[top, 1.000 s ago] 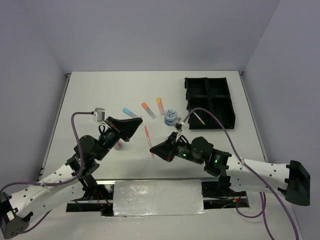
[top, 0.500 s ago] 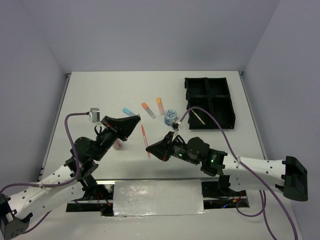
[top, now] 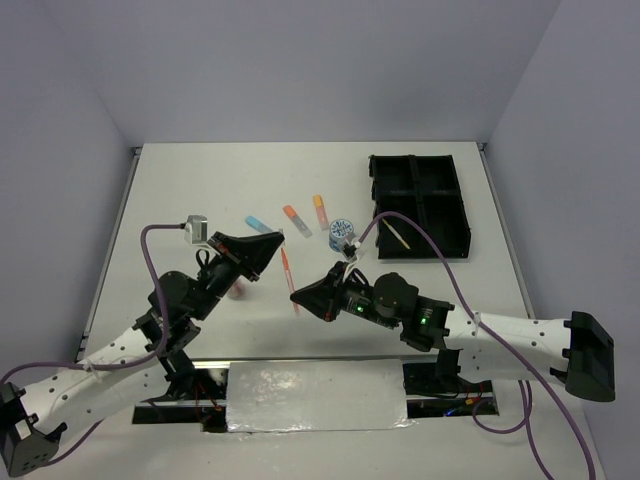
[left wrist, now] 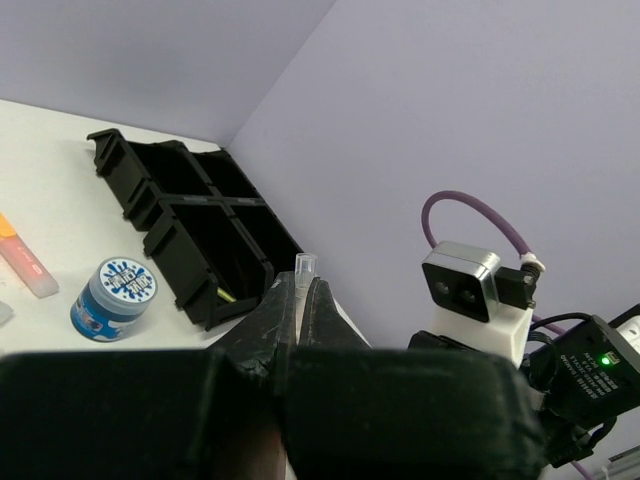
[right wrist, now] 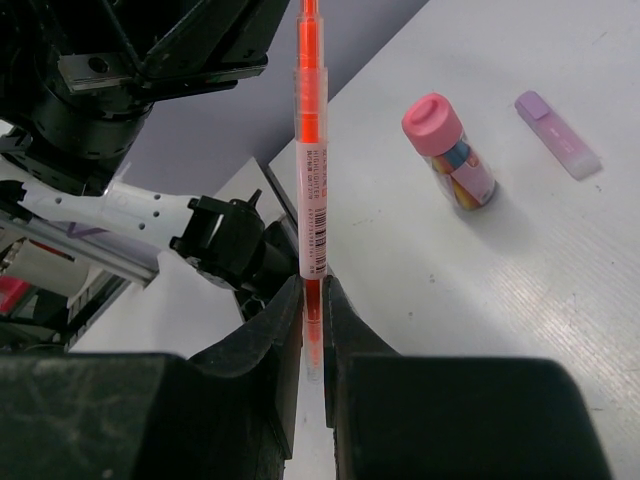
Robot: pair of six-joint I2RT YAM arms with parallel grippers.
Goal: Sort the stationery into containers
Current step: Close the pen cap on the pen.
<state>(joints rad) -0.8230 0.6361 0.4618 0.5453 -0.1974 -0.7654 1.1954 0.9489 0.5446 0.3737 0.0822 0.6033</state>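
The right arm's fingers (right wrist: 272,335) pinch the lower end of an orange pen (right wrist: 311,180) above the desk (top: 200,190), while the left arm's fingers (left wrist: 275,315) press together on its opposite, clear tip. The pen's long axis runs from one arm to the other. The black four-compartment tray (top: 374,195) lies away to the right, nearer the right arm.

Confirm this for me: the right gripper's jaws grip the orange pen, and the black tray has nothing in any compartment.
One part is wrong. The right gripper does have its jaws on the orange pen, but the black tray is not empty. A thin yellowish pen lies in its near left compartment, as the top external view shows.
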